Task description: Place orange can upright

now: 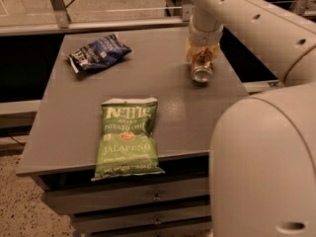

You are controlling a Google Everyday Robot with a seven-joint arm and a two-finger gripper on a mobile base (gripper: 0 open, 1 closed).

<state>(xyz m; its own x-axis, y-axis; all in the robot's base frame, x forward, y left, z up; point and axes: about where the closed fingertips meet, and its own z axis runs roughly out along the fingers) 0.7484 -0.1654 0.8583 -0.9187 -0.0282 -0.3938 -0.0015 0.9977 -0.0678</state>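
The orange can (201, 67) is at the right side of the grey table (163, 88). It is tilted, with its silver top facing the front. My gripper (202, 52) comes down from above at the end of the white arm (232, 9). Its pale yellow fingers (190, 51) are closing around the can's upper body. The can's lower end is at or just above the tabletop; I cannot tell which.
A green Kettle jalapeño chip bag (128, 135) lies flat at the table's front edge. A dark blue chip bag (98, 52) lies at the back left. The robot's white body (266, 167) fills the front right. Drawers (148, 201) sit under the table.
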